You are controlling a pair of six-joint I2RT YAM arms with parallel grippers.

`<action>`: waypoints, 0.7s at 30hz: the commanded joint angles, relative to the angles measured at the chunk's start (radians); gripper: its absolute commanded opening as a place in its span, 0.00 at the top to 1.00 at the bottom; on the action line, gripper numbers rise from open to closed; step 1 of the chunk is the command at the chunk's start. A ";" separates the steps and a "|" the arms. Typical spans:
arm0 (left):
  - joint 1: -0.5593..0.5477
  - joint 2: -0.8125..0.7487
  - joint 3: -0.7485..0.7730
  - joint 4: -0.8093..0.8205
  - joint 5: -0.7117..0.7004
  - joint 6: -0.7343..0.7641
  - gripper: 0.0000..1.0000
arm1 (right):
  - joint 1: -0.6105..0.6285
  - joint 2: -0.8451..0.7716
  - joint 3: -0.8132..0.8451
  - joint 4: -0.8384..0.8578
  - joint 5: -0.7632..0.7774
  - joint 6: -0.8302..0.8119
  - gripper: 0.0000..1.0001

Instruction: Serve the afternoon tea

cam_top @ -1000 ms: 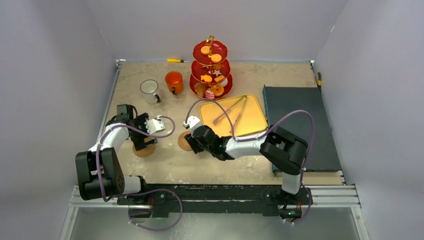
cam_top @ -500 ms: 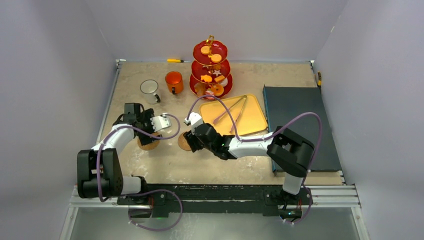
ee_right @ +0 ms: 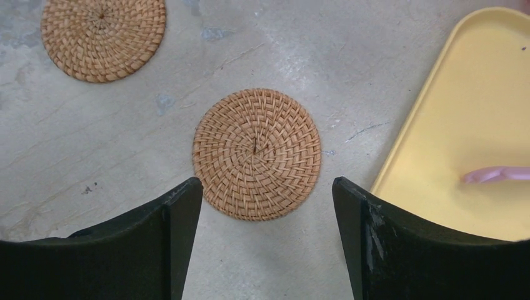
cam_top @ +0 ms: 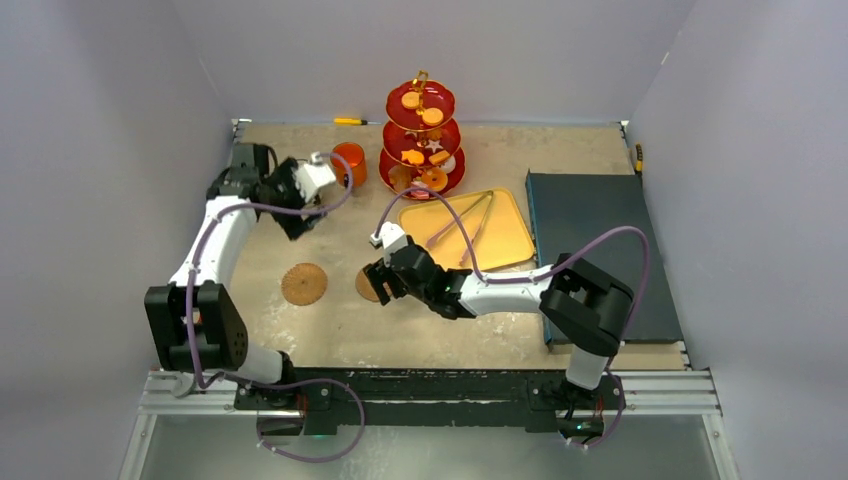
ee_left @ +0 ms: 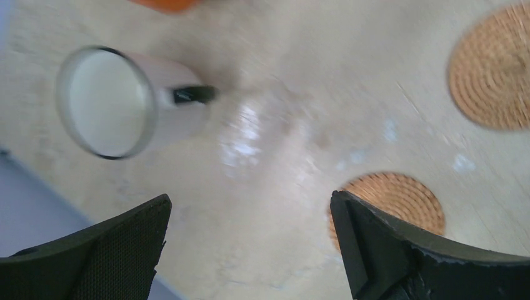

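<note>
The white mug (ee_left: 119, 103) stands upright on the table, ahead and left of my open, empty left gripper (ee_left: 250, 240); from above, that gripper (cam_top: 298, 205) covers the mug. The orange mug (cam_top: 348, 160) stands just right of it. Pastries fill the red three-tier stand (cam_top: 421, 140) at the back. One round woven coaster (ee_right: 256, 153) lies flat just ahead of my open right gripper (ee_right: 265, 240), untouched, partly hidden from above by that gripper (cam_top: 378, 285). The other coaster (cam_top: 303, 284) lies bare to its left.
A yellow tray (cam_top: 505, 240) with tongs (cam_top: 455, 222) lies right of the right gripper, its rim close to the right finger. A dark blue slab (cam_top: 590, 255) fills the table's right side. A yellow screwdriver (cam_top: 350, 121) lies by the back wall.
My left arm swung from over the left coaster back toward the white mug, leaving that coaster bare. My right gripper opened wider over the right coaster, which stays flat on the table.
</note>
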 commanded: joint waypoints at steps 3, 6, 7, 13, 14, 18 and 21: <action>0.043 0.176 0.361 -0.008 -0.013 -0.234 0.01 | -0.005 -0.093 0.037 -0.012 0.045 0.003 0.16; 0.060 0.311 0.528 -0.008 -0.049 -0.301 0.02 | -0.004 -0.115 0.033 -0.016 0.052 0.005 0.08; 0.063 0.349 0.569 -0.003 -0.060 -0.317 0.03 | -0.005 -0.121 0.030 -0.017 0.053 0.007 0.05; 0.068 0.549 0.767 -0.008 -0.122 -0.359 0.11 | -0.005 -0.165 0.020 -0.033 0.073 0.001 0.02; 0.069 0.569 0.786 -0.004 -0.133 -0.357 0.13 | -0.005 -0.169 0.020 -0.035 0.075 -0.002 0.02; 0.074 0.637 0.847 -0.006 -0.152 -0.347 0.19 | -0.021 -0.169 0.037 -0.052 0.051 -0.007 0.02; 0.075 0.674 0.865 -0.014 -0.161 -0.329 0.25 | -0.042 -0.159 0.056 -0.063 0.015 -0.007 0.02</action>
